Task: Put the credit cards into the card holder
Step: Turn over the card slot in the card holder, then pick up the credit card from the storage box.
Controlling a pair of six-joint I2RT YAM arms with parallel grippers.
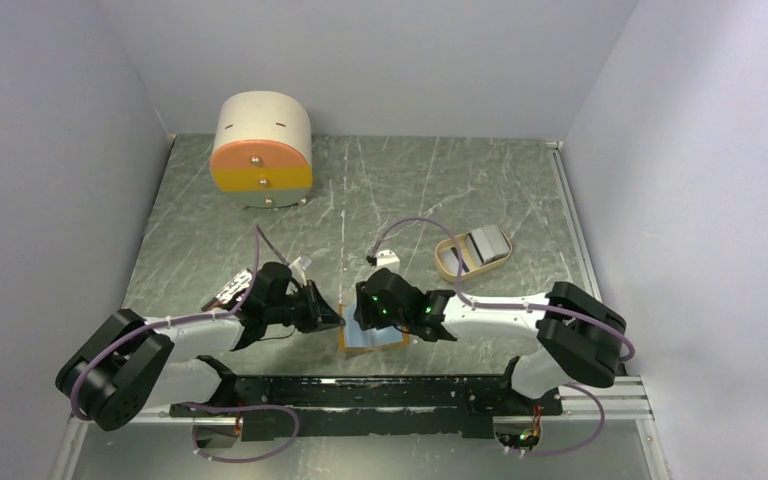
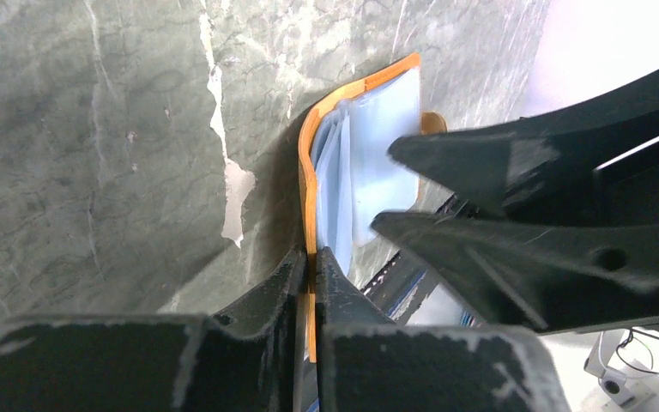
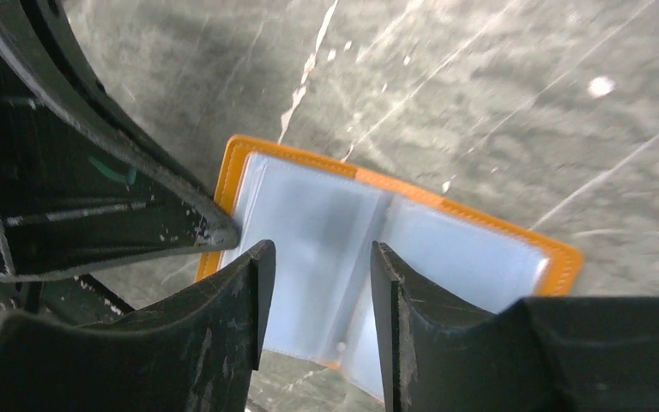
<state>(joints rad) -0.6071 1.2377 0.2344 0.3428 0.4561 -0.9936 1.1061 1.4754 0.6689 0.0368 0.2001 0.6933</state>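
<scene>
The card holder (image 1: 372,340) lies open near the front edge, orange-rimmed and pale blue inside. My left gripper (image 2: 313,257) is shut on its orange edge (image 2: 307,172), the leaf standing up from the table. My right gripper (image 3: 319,253) hovers open over the holder's pale blue pockets (image 3: 463,249), with nothing between its fingers. In the top view the two grippers (image 1: 335,318) (image 1: 372,312) meet over the holder. Grey credit cards (image 1: 487,243) rest in the tan oval tray (image 1: 447,262) behind the right arm.
A round cream-and-orange drawer box (image 1: 262,150) stands at the back left. A small dark-and-white object (image 1: 228,292) lies beside the left arm. Grey walls close in the left, back and right sides.
</scene>
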